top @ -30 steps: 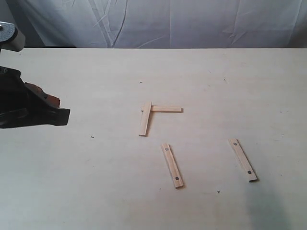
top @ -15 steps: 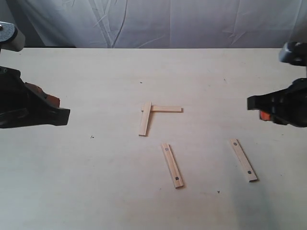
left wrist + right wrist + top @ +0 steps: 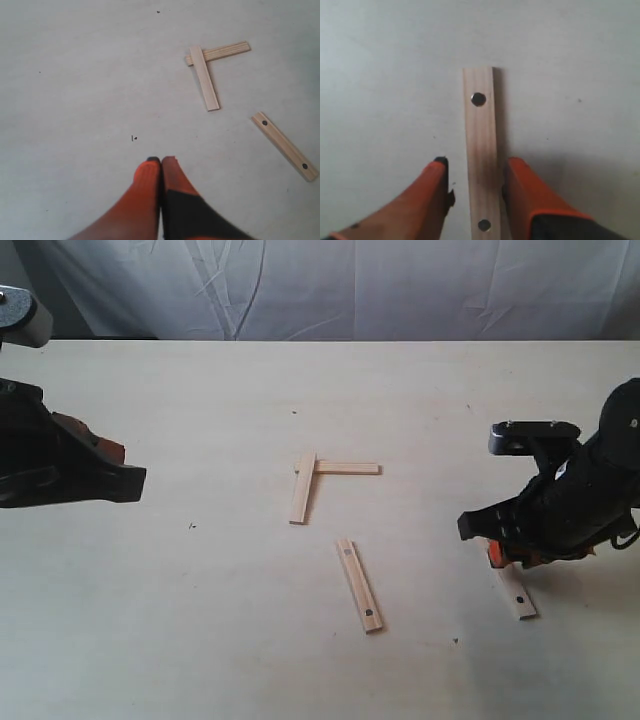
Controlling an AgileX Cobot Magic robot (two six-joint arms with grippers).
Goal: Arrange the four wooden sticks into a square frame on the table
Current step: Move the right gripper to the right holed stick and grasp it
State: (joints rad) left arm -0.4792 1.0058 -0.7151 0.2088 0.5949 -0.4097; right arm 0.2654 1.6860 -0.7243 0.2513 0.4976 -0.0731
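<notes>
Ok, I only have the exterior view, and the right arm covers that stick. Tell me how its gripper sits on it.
Observer: In the right wrist view the right gripper is open, with one finger on each side of the dotted stick. The stick runs lengthwise between them and is not clamped.
Operator: Good. Now report the left gripper.
Observer: In the left wrist view the left gripper is shut with nothing in it, over bare table and apart from the sticks.
</notes>
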